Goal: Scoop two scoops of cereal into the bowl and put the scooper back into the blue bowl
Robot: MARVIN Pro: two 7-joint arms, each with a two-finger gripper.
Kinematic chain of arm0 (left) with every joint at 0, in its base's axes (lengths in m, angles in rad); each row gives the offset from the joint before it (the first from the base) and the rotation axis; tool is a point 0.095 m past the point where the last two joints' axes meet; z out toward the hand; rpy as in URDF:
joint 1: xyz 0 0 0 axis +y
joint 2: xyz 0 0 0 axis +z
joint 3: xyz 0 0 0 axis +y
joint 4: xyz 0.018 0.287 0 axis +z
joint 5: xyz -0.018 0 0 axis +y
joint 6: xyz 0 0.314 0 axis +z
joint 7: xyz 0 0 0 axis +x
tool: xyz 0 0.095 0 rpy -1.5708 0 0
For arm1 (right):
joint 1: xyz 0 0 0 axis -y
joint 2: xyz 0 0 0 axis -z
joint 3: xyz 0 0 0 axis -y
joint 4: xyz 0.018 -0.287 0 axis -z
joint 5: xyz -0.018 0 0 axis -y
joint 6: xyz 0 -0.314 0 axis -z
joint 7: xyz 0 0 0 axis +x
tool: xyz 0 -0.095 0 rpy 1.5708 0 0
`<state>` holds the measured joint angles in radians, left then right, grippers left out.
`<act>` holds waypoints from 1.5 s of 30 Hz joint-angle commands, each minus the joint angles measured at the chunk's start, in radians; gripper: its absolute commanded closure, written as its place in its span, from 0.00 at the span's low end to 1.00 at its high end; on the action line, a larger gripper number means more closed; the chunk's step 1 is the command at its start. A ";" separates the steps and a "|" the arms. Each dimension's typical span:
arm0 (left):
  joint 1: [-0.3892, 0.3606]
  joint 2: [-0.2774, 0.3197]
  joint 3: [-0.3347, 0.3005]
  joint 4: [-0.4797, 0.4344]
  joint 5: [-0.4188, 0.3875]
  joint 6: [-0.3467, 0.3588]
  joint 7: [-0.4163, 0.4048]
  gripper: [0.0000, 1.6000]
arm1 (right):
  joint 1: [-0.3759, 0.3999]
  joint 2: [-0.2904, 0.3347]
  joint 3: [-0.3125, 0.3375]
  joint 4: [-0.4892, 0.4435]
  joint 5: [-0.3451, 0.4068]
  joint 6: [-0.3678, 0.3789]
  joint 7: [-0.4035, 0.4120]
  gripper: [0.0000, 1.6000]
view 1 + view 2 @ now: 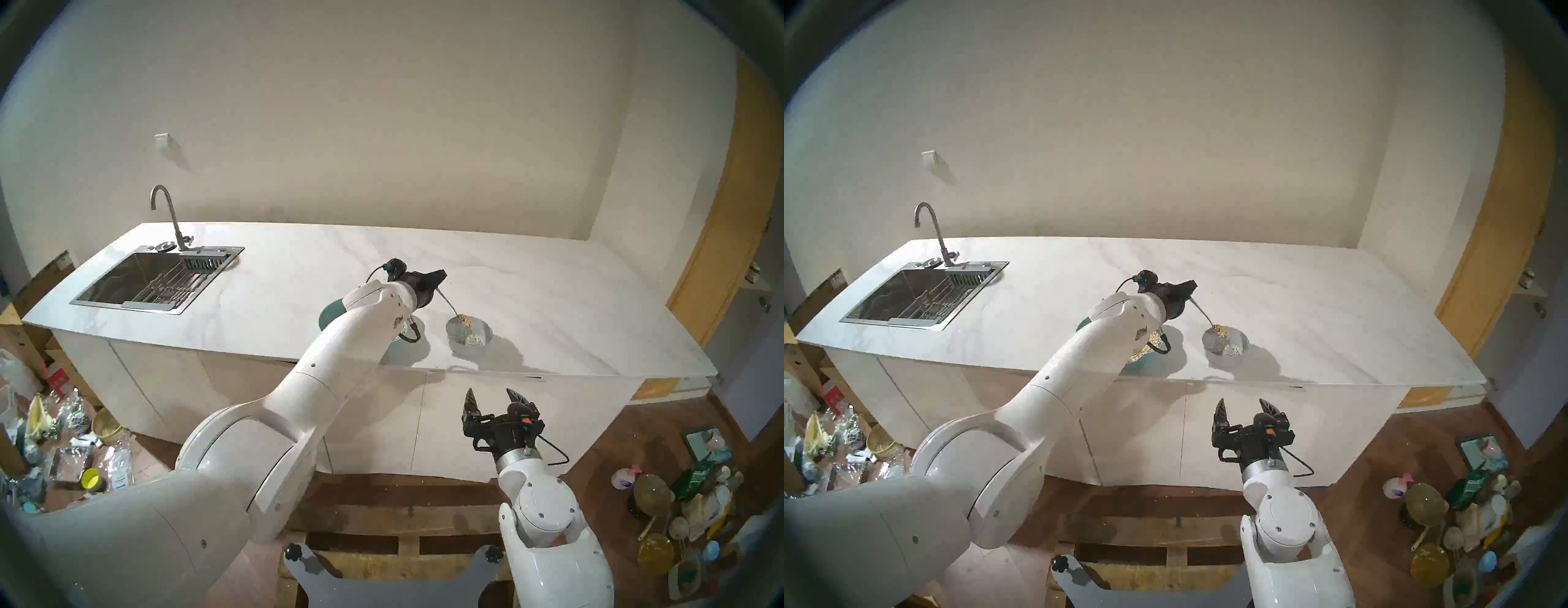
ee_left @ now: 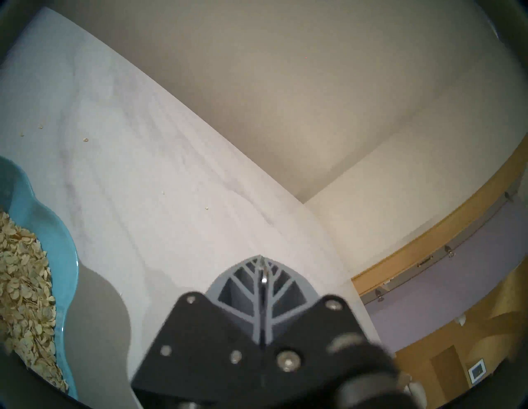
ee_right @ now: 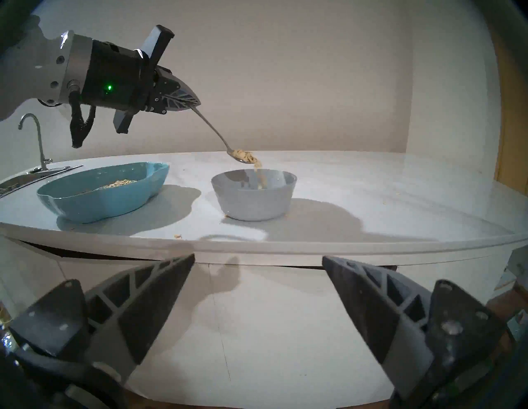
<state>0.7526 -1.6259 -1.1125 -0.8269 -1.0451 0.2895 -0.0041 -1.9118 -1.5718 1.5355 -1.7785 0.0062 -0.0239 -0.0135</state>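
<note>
My left gripper [image 3: 194, 103] is shut on the handle of the silver spoon [image 3: 213, 130], holding it tilted down over the small grey-white bowl [image 3: 254, 200]. The spoon's end carries cereal [image 3: 243, 155], and flakes are falling from it into the bowl. Some cereal lies in that bowl [image 1: 471, 338]. The turquoise wavy-rimmed bowl [image 3: 103, 194] stands to the left of it with a heap of cereal [image 2: 25, 291] inside; my left arm hides most of it in the head views. My right gripper [image 1: 494, 399] is open and empty, below the counter's front edge.
The white marble counter [image 1: 551, 297] has a steel sink [image 1: 152, 280] and tap [image 1: 167, 212] at its left end. A few stray flakes [image 3: 177, 236] lie near the front edge. Clutter sits on the floor at both sides.
</note>
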 commanded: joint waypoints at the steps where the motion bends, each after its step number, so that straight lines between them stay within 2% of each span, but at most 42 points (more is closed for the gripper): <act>1: -0.030 0.022 0.000 -0.070 0.000 0.031 -0.018 1.00 | 0.005 -0.001 0.000 -0.025 0.000 -0.004 0.000 0.00; 10: -0.057 0.008 0.016 -0.061 0.015 0.023 -0.017 1.00 | 0.006 -0.001 0.000 -0.024 0.000 -0.004 0.000 0.00; 25: -0.107 -0.015 0.151 -0.041 0.076 0.018 -0.033 1.00 | 0.006 -0.001 0.000 -0.024 0.000 -0.004 0.000 0.00; 39: -0.128 0.044 0.184 -0.096 0.113 0.046 -0.018 1.00 | 0.006 -0.001 0.000 -0.024 0.000 -0.004 0.000 0.00; 41: -0.132 0.060 0.209 -0.111 0.141 0.047 -0.016 1.00 | 0.006 -0.001 0.000 -0.024 0.000 -0.004 0.000 0.00; 45: -0.124 0.067 0.223 -0.132 0.147 0.052 -0.003 1.00 | 0.005 -0.001 0.000 -0.025 0.000 -0.004 0.000 0.00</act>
<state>0.6643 -1.5655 -0.8941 -0.8995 -0.9151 0.3409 -0.0069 -1.9118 -1.5718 1.5355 -1.7783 0.0062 -0.0239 -0.0135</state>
